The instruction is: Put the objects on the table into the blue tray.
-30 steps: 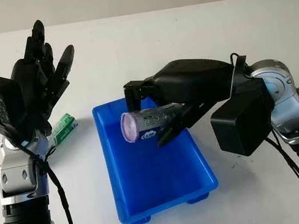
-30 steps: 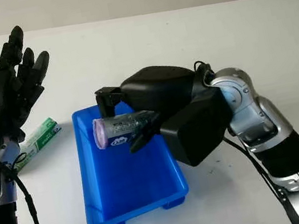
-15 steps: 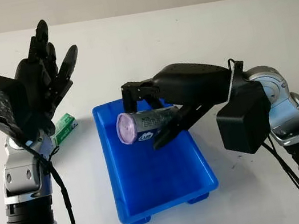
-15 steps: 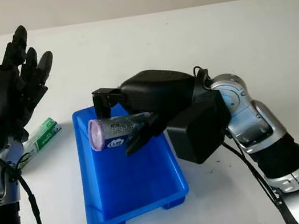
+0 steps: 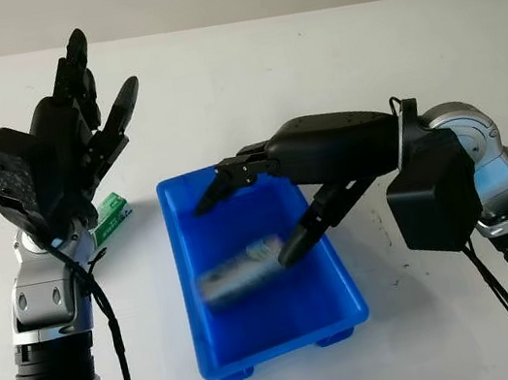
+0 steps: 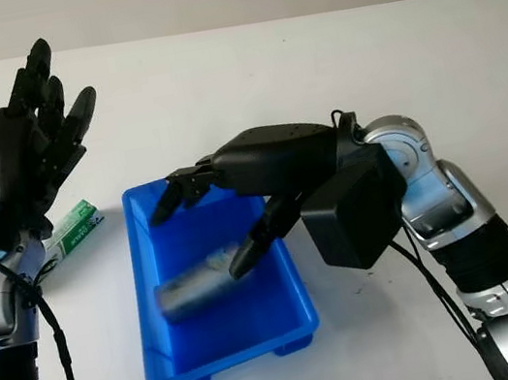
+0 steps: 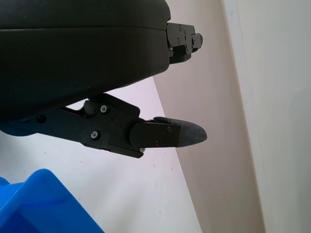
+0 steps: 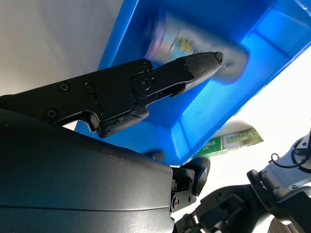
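The can (image 5: 241, 271) lies on its side in the blue tray (image 5: 328, 265), blurred. It looks light, stiff and smooth, likely to roll; its round middle is the place to grip it. The green packet (image 5: 109, 215) lies on the tabletop (image 5: 309, 52) beside the tray's far left corner. Half a second ago the right hand (image 5: 261, 203) held the can; now it hangs open over the tray. The left hand (image 5: 77, 133) stays raised and open.
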{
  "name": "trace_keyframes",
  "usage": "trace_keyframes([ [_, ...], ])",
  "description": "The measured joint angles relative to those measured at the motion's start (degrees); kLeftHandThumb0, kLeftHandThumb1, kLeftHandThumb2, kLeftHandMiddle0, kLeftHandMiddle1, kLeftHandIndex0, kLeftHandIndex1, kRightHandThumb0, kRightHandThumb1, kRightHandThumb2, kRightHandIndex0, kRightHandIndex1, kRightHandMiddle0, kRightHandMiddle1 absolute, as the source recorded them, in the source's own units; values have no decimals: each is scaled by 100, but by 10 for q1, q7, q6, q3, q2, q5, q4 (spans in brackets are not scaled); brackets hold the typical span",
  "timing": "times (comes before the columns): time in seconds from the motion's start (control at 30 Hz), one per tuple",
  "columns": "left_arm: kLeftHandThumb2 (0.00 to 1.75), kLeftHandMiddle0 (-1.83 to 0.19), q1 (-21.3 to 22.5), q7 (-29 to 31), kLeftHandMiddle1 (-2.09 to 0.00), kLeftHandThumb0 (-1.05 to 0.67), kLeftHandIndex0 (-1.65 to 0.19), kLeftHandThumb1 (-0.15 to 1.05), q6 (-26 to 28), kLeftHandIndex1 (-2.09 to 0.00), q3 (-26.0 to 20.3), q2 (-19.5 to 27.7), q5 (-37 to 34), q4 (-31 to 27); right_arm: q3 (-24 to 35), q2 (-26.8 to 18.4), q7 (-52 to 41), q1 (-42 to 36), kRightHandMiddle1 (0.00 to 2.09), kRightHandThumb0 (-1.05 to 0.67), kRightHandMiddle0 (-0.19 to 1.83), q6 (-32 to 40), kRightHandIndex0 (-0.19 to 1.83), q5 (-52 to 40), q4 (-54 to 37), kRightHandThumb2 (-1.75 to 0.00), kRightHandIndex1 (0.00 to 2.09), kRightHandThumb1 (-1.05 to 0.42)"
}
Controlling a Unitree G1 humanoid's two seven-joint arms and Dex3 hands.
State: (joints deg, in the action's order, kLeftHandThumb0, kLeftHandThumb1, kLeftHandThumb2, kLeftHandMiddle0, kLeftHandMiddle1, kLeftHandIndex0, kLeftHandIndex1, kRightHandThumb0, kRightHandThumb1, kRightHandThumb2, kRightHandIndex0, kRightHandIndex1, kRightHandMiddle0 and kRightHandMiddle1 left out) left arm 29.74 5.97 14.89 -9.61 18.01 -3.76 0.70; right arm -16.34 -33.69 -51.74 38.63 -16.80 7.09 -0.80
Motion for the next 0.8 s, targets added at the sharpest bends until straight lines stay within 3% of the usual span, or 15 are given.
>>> trace_keyframes([
  [0.13, 33, 11, 0, -2, -6, -55, 5, 105, 2, -7, 3, 0, 8, 0, 6, 0, -1, 0, 2, -77, -19, -11, -18, -5, 8, -5, 0, -103],
  [0.43, 31, 9, 0, -11, -6, -55, 4, 105, 10, -7, 5, -1, 16, 0, 24, 5, 26, 0, 0, -79, -19, -39, -19, -14, 25, -10, 0, -105],
  [0.53, 32, 9, 0, -13, -6, -54, 4, 105, 10, -7, 5, -2, 15, 0, 47, 13, 53, 1, 0, -83, -19, -20, -19, -26, 35, -20, 0, -105],
  [0.7, 31, 8, 0, -13, -6, -56, 4, 105, 11, -6, 5, -2, 16, -2, 104, 24, 140, 7, 0, -93, -19, 49, -19, -30, 70, -51, 0, -105],
  [0.8, 32, 8, 0, -14, -6, -55, 5, 105, 13, -6, 5, -1, 16, -8, 127, 34, 181, 10, 0, -91, -19, 75, -19, -35, 98, -58, 0, -105],
])
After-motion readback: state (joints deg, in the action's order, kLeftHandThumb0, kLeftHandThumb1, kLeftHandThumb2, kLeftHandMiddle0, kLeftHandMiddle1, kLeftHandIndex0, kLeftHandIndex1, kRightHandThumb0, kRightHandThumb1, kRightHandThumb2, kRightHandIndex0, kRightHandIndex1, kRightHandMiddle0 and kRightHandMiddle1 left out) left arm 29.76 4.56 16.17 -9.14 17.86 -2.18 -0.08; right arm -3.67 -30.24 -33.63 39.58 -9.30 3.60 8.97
